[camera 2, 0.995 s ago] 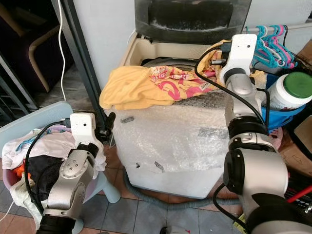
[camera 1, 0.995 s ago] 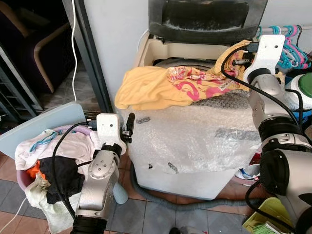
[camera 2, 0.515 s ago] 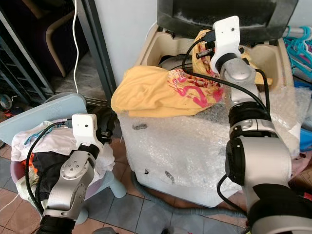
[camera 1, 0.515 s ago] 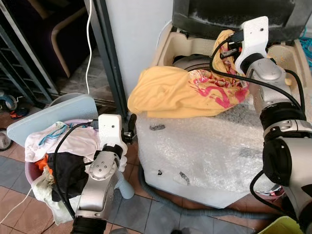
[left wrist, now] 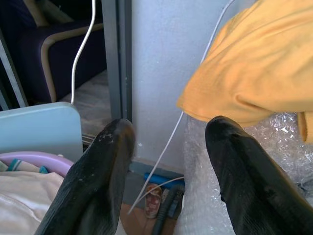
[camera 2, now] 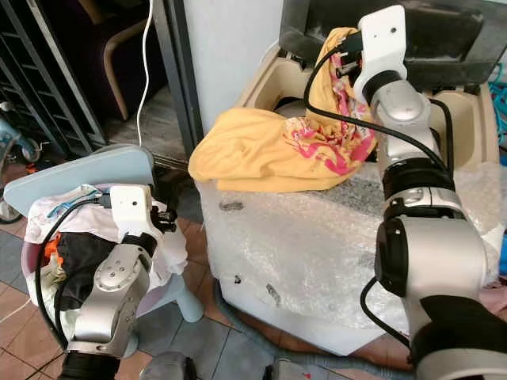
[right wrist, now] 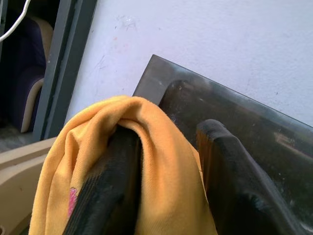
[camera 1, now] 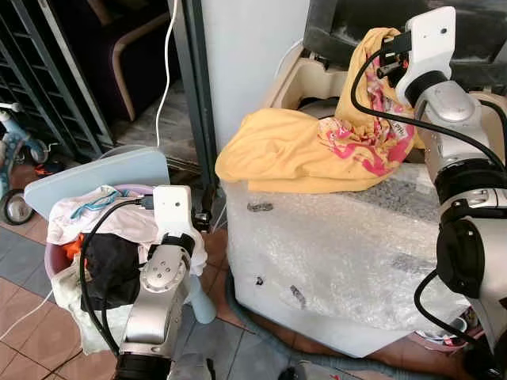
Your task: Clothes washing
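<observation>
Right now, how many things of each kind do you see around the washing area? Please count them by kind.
Washing machines: 1
Laundry baskets: 1
Yellow garments held up by the right gripper: 1
Robot grippers: 2, the left gripper empty beside the basket
Total: 5

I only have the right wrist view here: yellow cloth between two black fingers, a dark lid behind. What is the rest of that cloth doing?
Observer: The yellow garment hangs from the right claw; most of it lies draped over the front edge of the washing machine.
Operator: Is the machine wrapped in something?
Observer: Yes, bubble wrap covers its front.
Operator: And the other arm?
Observer: The left claw is open and empty, beside a laundry basket heaped with clothes.
</observation>
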You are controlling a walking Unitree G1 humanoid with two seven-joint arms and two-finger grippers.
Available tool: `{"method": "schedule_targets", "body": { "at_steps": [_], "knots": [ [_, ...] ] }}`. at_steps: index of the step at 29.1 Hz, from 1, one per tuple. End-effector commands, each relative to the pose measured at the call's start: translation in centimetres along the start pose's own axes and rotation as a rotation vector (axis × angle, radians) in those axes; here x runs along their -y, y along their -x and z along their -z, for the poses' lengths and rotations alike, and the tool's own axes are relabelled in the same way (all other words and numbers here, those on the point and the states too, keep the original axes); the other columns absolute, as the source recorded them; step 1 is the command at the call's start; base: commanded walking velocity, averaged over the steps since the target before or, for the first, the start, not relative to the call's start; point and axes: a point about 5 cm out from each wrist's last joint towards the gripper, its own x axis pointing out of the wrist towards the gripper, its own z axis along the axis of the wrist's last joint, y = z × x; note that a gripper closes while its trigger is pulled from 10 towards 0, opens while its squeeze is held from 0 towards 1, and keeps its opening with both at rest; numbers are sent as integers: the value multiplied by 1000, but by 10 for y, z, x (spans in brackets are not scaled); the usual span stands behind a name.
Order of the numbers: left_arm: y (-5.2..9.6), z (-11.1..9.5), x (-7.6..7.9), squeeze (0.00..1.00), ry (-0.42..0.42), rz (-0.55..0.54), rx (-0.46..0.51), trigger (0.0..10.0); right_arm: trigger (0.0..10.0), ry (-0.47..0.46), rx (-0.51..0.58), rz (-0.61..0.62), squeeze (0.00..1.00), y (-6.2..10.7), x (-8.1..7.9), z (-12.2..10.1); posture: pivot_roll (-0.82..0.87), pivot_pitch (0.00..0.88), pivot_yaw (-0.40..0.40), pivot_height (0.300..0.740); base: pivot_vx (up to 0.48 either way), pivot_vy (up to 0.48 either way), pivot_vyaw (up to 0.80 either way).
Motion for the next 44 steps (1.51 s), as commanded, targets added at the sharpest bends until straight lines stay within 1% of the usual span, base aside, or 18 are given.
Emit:
{"method": "schedule_targets", "body": {
  "at_steps": [1, 2, 3, 4, 6, 12, 15, 16, 17, 18, 19, 20, 23, 25, 29, 32, 37, 44],
  "knots": [
    [-3, -1, 5, 0, 2, 18, -6, 10000, 10000, 70, -102, -66, 106, 7, 0, 16, -18, 5, 20, 740, 0, 0, 0],
    [-3, 0, 6, 0, 2, 20, -7, 10000, 10000, 79, -155, -48, 0, 11, 5, 24, -22, 5, 21, 740, 0, 0, 0],
    [-3, 0, 6, 0, 2, 21, -8, 10000, 10000, 83, -190, -31, 0, 14, 9, 29, -23, 4, 21, 740, 0, 0, 0],
    [-4, 0, 6, 0, 3, 23, -10, 10000, 10000, 46, -291, -44, 0, 21, 13, 44, -25, 3, 23, 740, 0, 0, 0],
    [-4, 0, 7, 0, 2, 24, -10, 10000, 10000, 53, -305, -55, 0, 24, 14, 48, -25, 3, 22, 740, 0, 0, 0],
    [-5, 1, 6, 0, -1, 19, -14, 10000, 10000, -33, -179, 79, 0, 25, 33, 27, -24, 0, 24, 740, 0, 0, 0],
    [-5, 1, 7, 0, -2, 23, -13, 10000, 10000, -172, -183, 7, 0, 22, 28, 26, -22, 0, 21, 740, 0, 0, 0],
    [-5, 1, 7, 0, -3, 25, -12, 10000, 10000, -207, -148, -8, 0, 21, 26, 23, -19, 0, 20, 740, 0, 0, 0],
    [-5, 0, 7, 0, -2, 23, -11, 10000, 10000, -269, -29, -105, 0, 19, 17, 9, -18, 0, 17, 740, 0, 0, 0],
    [-5, 0, 7, 0, -2, 23, -11, 10000, 10000, -269, -29, -105, 0, 19, 17, 9, -18, 0, 17, 740, 0, 0, 0],
    [-5, 0, 6, 0, -1, 18, -10, 10000, 10000, -306, 70, -231, 0, 22, 4, -1, -19, 0, 16, 740, 0, 0, 0],
    [-5, 0, 6, 0, -1, 16, -11, 10000, 10000, -314, 99, -283, 0, 25, -2, -5, -19, 0, 16, 740, 0, 0, 0],
    [-4, 1, 6, 0, 0, 14, -11, 10000, 10000, -301, 118, -396, 0, 33, -17, -4, -19, 0, 17, 740, 0, 0, 0],
    [-4, 0, 6, 0, 1, 17, -10, 10000, 10000, -330, 137, -533, 0, 45, -34, -4, -20, 5, 22, 740, 0, 0, 0],
    [-4, 0, 6, 0, -3, 24, -13, 10000, 10000, -257, 60, -741, 0, 65, -62, 8, -26, 8, 29, 740, 0, 0, 0],
    [-4, 0, 6, 0, -4, 26, -13, 10000, 10000, -210, 0, -751, 0, 68, -67, 19, -28, 6, 30, 740, 0, 0, 0],
    [-5, 0, 8, 0, -5, 33, -8, 10000, 10000, -8, -130, -664, 0, 63, -82, 43, -22, 6, 28, 740, 0, 0, 0],
    [-4, 0, 6, 0, -8, 24, -8, 10000, 10000, 136, -167, -478, 0, 50, -72, 48, -16, 6, 24, 740, 0, 0, 0]
  ]
}}
